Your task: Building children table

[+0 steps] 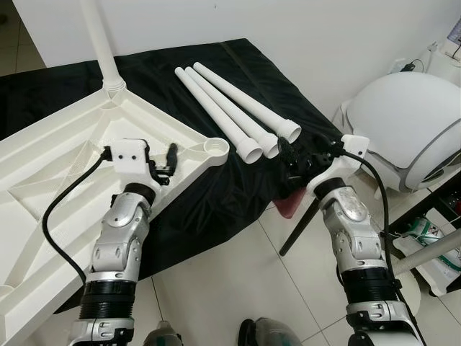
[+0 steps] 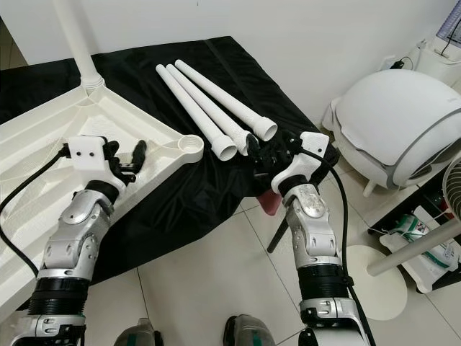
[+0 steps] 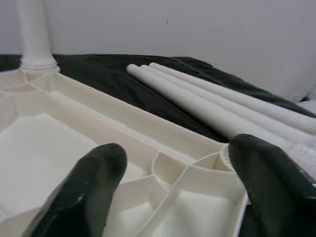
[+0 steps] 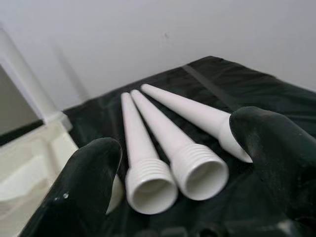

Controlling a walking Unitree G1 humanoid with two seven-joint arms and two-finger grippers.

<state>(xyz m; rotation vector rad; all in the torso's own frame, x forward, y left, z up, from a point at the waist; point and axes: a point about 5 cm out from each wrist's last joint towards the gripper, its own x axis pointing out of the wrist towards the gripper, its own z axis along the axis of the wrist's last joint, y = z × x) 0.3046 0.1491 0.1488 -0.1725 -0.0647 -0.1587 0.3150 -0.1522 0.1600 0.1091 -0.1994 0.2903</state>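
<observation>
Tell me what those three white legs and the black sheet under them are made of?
The three table legs look like hollow moulded plastic: smooth, matt white, with threaded open ends. The upturned tabletop, with one leg already fitted, seems to be the same plastic, ribbed underneath. The black sheet looks like thin, slightly shiny fabric or plastic film; its creases and soft sheen suggest that, but which one is unclear.

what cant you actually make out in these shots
- Tabletop: its far corners are cut off by the left and bottom edges of both eye views.
- Fitted leg: its upper end runs off the top edge of the eye views.
- Third loose leg: in the right wrist view, a finger of the right gripper covers its threaded end.
- Empty corner socket: in the left wrist view, a finger of the left gripper partly blocks it.
</observation>
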